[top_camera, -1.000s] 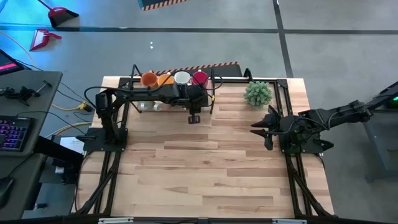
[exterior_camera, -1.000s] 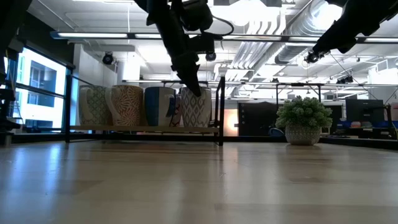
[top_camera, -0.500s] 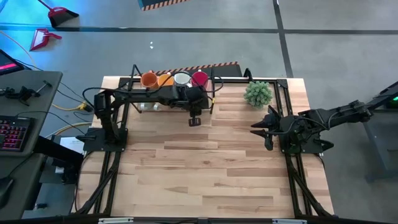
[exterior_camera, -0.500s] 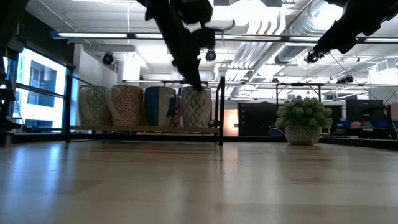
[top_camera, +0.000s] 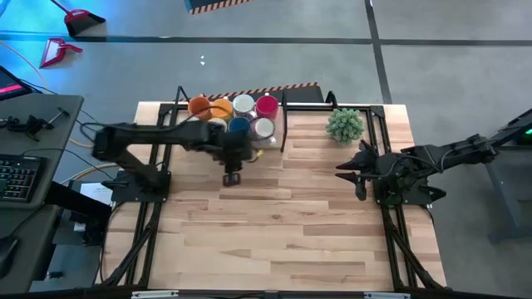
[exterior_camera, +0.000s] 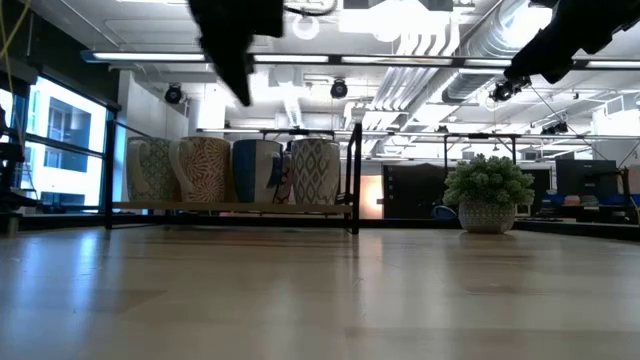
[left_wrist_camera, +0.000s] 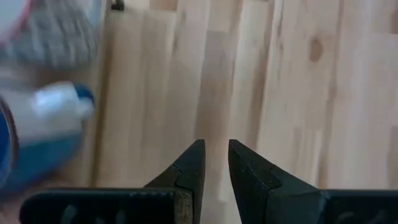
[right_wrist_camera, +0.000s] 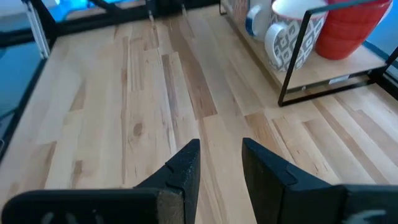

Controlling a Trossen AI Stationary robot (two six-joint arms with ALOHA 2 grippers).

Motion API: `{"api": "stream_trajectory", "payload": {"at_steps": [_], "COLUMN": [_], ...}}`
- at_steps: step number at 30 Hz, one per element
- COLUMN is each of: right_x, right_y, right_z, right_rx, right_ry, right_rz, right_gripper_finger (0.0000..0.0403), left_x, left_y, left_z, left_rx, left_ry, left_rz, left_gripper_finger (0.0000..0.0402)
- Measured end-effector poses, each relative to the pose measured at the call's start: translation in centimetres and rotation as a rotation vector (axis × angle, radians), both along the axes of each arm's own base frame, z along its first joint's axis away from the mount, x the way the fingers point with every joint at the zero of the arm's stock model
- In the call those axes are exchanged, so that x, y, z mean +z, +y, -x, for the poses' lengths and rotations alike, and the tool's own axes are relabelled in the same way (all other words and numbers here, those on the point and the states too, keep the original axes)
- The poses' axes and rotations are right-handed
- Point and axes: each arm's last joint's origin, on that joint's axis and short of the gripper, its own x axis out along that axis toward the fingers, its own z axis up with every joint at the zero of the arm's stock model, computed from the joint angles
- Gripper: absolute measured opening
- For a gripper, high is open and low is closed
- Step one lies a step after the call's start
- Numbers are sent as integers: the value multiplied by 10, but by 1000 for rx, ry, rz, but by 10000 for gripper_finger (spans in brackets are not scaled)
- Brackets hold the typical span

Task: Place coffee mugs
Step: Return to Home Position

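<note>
Four: counting that many mugs [exterior_camera: 203,170] side by side on the rack [exterior_camera: 354,180] in the low view, all upright, packed close together. Seeing from above an orange mug [top_camera: 199,105], yellow-orange mug [top_camera: 220,109], white mug [top_camera: 243,104] and red mug [top_camera: 267,105] in the far row. Seeing a blue mug [top_camera: 239,125] and a grey-patterned mug [top_camera: 263,127] just in front of them. Placing the rack at the far edge of the table [top_camera: 291,232], left of centre. Spotting the potted plant [top_camera: 345,124] to its right, apart from the frame.

Finding the left gripper [top_camera: 232,176] hanging over bare table just in front of the rack, near the blue mug, touching nothing. Reading its fingers [left_wrist_camera: 193,165] as barely parted, only a narrow slit between the tips, gripping nothing. Catching the blue mug and a patterned one at the edge of the left wrist view.

Finding the right gripper [top_camera: 347,170] sitting over the table's right side, well apart from the rack, pointing toward it. Reading its fingers [right_wrist_camera: 186,165] as slightly parted, a small gap, nothing held. Picking out the red, grey-patterned and blue mugs on the rack in the right wrist view.
</note>
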Motion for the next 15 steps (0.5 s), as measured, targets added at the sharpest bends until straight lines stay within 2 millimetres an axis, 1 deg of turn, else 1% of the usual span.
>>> {"api": "stream_trajectory", "payload": {"at_steps": [4, 7, 11, 15], "right_x": [5, 9, 15, 17], "right_y": [-2, -4, -5, -5], "right_z": [7, 13, 17, 17], "right_rx": [-5, -9, 7, 31], "right_ry": [-48, -91, -157, -169], "right_rz": [-9, -19, 5, 50], "right_gripper_finger": [99, 99, 99, 99], "left_x": [1, 2, 1, -9], "left_y": [-11, -17, -24, -30], "left_z": [39, 66, 92, 115], "left_rx": [86, 160, 207, 242], "left_ry": [-36, -117, -288, -402], "left_rz": [33, 40, 40, 17], "left_gripper_finger": [60, 60, 60, 60]}}
